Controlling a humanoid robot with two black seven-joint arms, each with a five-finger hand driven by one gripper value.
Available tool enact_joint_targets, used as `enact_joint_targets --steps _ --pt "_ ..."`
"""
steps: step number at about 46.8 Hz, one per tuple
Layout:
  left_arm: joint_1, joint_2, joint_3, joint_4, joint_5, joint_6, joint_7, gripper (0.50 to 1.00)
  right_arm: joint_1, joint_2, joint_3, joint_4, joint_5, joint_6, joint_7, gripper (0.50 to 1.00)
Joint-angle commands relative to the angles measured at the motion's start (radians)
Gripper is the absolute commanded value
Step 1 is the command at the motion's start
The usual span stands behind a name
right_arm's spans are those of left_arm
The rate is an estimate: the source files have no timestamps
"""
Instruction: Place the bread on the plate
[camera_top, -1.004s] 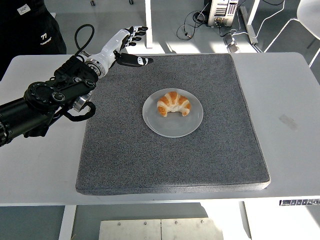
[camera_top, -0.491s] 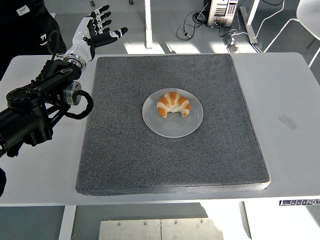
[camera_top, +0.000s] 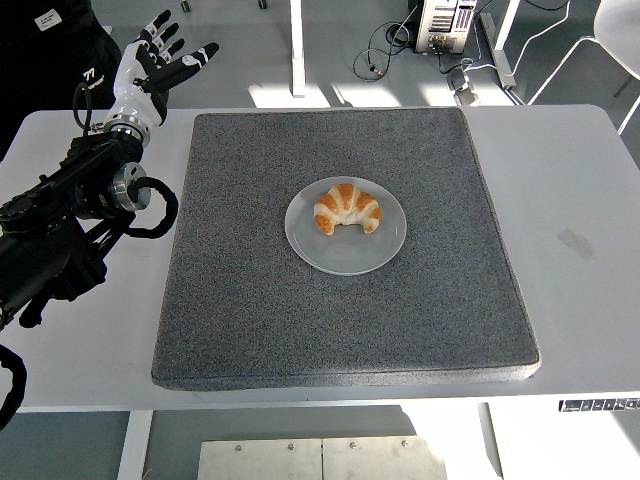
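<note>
A golden croissant (camera_top: 347, 208) lies on a round white plate (camera_top: 345, 249) in the middle of a dark grey mat (camera_top: 340, 300). My left hand (camera_top: 158, 62) is raised at the far left, beyond the mat's back left corner, fingers spread and holding nothing. It is well away from the plate. My right arm is out of view.
The grey mat sits on a white table (camera_top: 570, 200). A black cloth-like object stands at the top left, behind my left hand. Cables and chair legs (camera_top: 440, 40) lie on the floor beyond the table.
My left hand has drawn back from over the mat's back edge to the left and up, beyond the mat's corner. The croissant and plate have not moved.
</note>
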Motion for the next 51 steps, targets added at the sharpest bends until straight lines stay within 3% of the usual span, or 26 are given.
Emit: enact_joint_targets --steps 1,22,35,42,51 --pt "0.000 0.002 -0.012 -0.001 -0.023 0.001 0.000 0.949 0.000 0.000 0.000 0.000 0.000 0.000 0.000 1.000" --pt "0.017 0.085 -0.052 -0.001 -0.029 -0.007 0.003 0.955 0.000 0.000 0.000 0.000 0.000 0.000 0.000 1.000" --pt "0.018 0.143 -0.061 0.000 -0.051 -0.059 0.013 0.957 0.000 0.000 0.000 0.000 0.000 0.000 0.000 1.000" --pt "0.043 0.177 -0.057 0.000 -0.057 -0.076 0.068 0.955 0.000 0.000 0.000 0.000 0.000 0.000 0.000 1.000" --pt "0.049 0.212 -0.060 0.002 -0.058 -0.088 0.072 0.955 0.000 0.000 0.000 0.000 0.000 0.000 0.000 1.000"
